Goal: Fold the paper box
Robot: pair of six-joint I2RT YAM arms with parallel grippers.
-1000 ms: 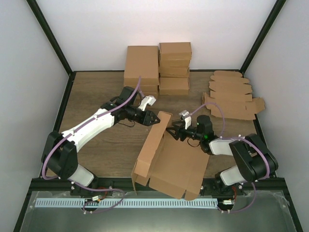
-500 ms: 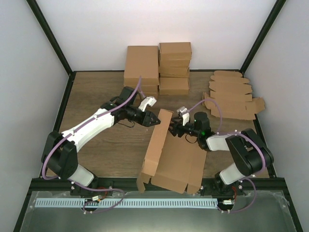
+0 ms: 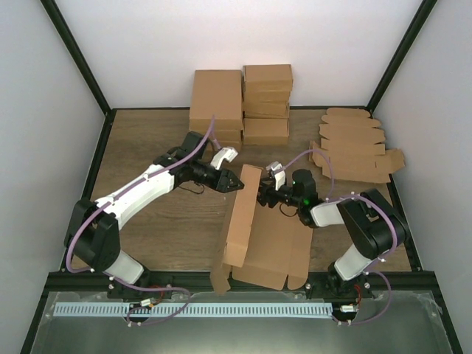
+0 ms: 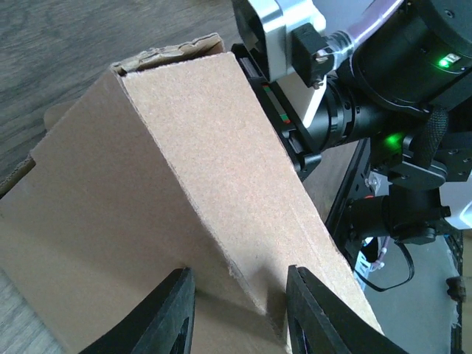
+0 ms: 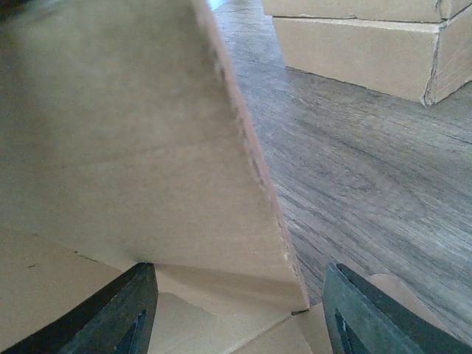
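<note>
The left tool sits at the far upper corner of the standing panel. Its two black fingers are partly parted, and a folded ridge of cardboard runs up between them. Whether they press on that ridge I cannot tell. The right tool meets the same panel from the opposite side. Its dark fingers are spread wide and straddle the panel's thin raw edge. Bare wood shows between that edge and one finger, so nothing is clamped.

Both tools work on the large plain brown cardboard paper box, which lies at the near middle of the worktop between the two arms. Its left panel is raised steeply on its long crease, nearly upright, and runs from the tools down toward the near edge. The rest of the sheet lies flat to the right of it, with small tabs along its near border. A short side flap hangs at the panel's near end.

In the left wrist view, the right arm's black wrist with a green light shows just behind the panel's far torn-looking edge.

A stack of smaller closed brown cardboard boxes stands at the back of the grey-brown wood-grain worktop. Flat brown cardboard blanks with rounded tabs are piled at the back right, well apart from the paper box.
</note>
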